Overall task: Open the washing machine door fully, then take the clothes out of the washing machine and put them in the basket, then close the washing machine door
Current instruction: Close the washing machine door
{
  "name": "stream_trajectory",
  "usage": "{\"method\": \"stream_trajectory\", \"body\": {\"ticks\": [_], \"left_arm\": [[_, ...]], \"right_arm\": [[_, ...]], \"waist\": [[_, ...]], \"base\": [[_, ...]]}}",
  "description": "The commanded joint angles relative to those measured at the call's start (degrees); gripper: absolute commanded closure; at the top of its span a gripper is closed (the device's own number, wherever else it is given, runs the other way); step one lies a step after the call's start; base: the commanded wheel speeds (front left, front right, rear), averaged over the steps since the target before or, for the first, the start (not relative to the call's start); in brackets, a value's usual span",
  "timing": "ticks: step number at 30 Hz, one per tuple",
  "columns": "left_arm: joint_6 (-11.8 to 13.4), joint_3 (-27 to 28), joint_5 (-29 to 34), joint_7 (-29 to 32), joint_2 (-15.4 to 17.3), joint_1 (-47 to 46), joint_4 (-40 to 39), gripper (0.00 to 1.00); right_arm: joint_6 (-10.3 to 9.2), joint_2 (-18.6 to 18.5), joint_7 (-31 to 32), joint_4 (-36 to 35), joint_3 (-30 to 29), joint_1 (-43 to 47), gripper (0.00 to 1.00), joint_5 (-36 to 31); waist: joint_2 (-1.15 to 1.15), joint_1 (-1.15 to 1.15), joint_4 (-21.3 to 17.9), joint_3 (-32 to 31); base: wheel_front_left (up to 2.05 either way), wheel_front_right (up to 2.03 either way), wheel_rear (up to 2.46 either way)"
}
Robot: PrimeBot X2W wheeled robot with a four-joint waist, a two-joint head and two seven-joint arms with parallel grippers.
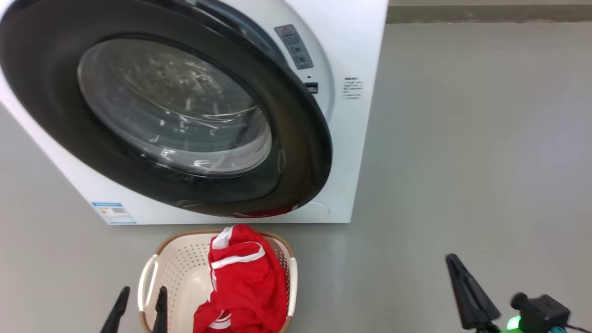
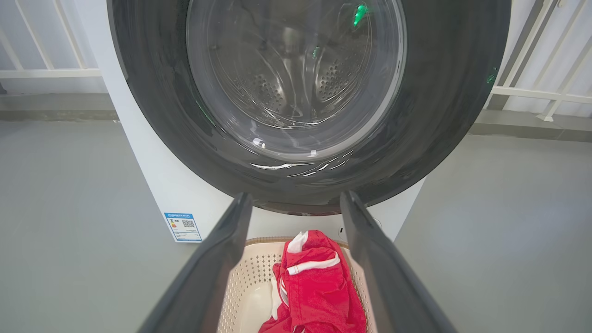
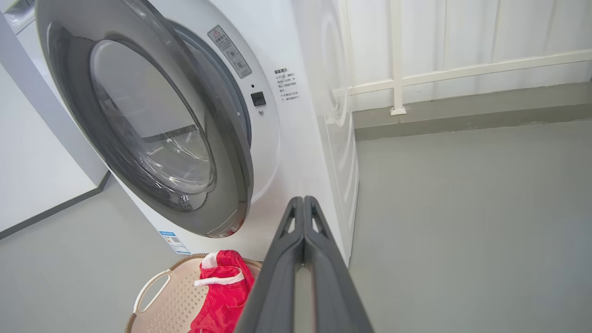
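Clothes [image 1: 245,277] lie in the basket [image 1: 178,273], a red heap with white stripes piled against its right side. The basket sits on the floor [image 1: 462,162] just in front of the washing machine [image 1: 365,46]. Your head view shows the washing machine door [image 1: 51,101] swung across the opening. The right wrist view adds a gap between door and front panel on the latch side, so the door stands ajar. Through the glass, the left wrist view gives you the perforated steel drum [image 2: 296,78]. A red streak at the door's lower edge could be fabric or reflection; you cannot tell which. Your left tool [image 1: 143,290] hangs spread wide and empty by the basket's left side. Your right tool [image 1: 451,258] is pressed together on nothing, over bare floor, well apart from the basket.
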Motion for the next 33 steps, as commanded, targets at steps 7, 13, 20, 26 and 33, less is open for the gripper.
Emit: {"method": "stream_trajectory", "body": {"ticks": [7, 13, 20, 26, 33], "left_arm": [[-0.3, -1.1, -1.4, -0.7, -0.3, -0.8, -1.1, 0.00], [-0.3, -3.3, -2.0, -0.7, -0.6, -2.0, -1.3, 0.00], [-0.3, -5.2, -2.7, -0.7, -0.9, -4.1, -1.4, 0.00], [-0.3, -6.5, -3.6, -0.7, -1.1, -6.7, -1.6, 0.00], [-0.3, -8.1, -6.0, -0.7, -1.2, -9.7, -2.2, 0.00]], "right_arm": [[0.43, 0.2, -0.4, -0.9, 6.4, -7.0, 1.00, 1.4], [0.43, 0.1, -0.4, 0.6, 9.5, -11.8, 1.00, 2.5], [0.43, -0.8, -0.4, 1.4, 11.4, -18.1, 1.00, 2.7], [0.43, -1.3, -0.4, 2.9, 10.8, -23.5, 1.00, 2.6], [0.43, -2.2, -0.4, 5.0, 10.1, -29.3, 1.00, 2.3]], "waist": [[0.00, 0.00, 5.4, -0.5], [0.00, 0.00, 9.2, 0.8], [0.00, 0.00, 11.9, 4.0], [0.00, 0.00, 13.7, 7.4], [0.00, 0.00, 15.0, 12.1]], "base": [[0.00, 0.00, 0.00], [0.00, 0.00, 0.00], [0.00, 0.00, 0.00], [0.00, 0.00, 0.00], [0.00, 0.00, 0.00]]}}
